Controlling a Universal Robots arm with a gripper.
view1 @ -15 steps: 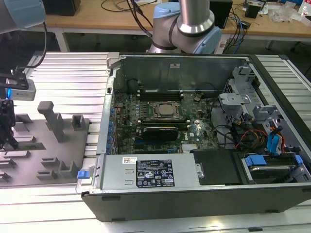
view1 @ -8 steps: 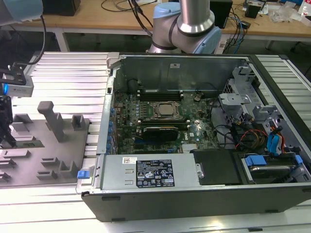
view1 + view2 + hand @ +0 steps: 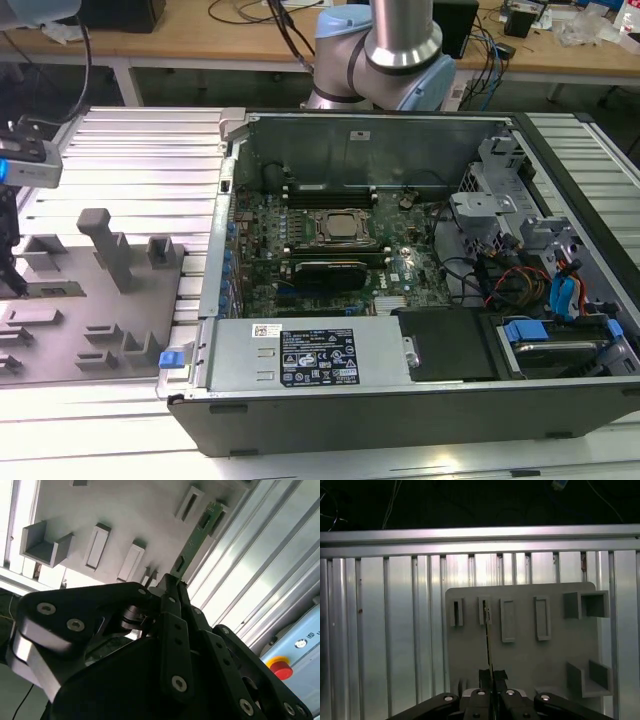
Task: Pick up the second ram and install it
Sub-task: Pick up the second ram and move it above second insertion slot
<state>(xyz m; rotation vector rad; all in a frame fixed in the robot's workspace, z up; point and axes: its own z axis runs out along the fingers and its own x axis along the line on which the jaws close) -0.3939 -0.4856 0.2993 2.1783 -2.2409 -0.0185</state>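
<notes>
Heads up, a lot is hidden here. In the exterior view your gripper [image 3: 170, 582] is cut off at the exterior view's far left edge, over the grey holder tray [image 3: 60, 345], so go by the wrist cameras. In the second wrist view the black fingers [image 3: 172, 610] are pinched narrow onto one end of the second ram [image 3: 194, 539]. The green stick runs away from them towards the tray's slots. In the first wrist view you only get the stick edge-on, a thin dark line [image 3: 488, 640], with its far end lined up over the second slot from the end. You can't tell from any view whether that far end sits in the slot or just above it.

The tray lies on the ribbed aluminium table [image 3: 150, 150], left of the open computer case [image 3: 400, 405] in the exterior view. The other slots and square pockets you can see into look bare.

Inside the case you've got the motherboard [image 3: 265, 225] with the CPU socket [image 3: 337, 227] in the middle. The black memory slots [image 3: 330, 192] sit on its far side and a black card [image 3: 325, 272] on its near side. Whether any slot holds a stick is too hard to make out.
</notes>
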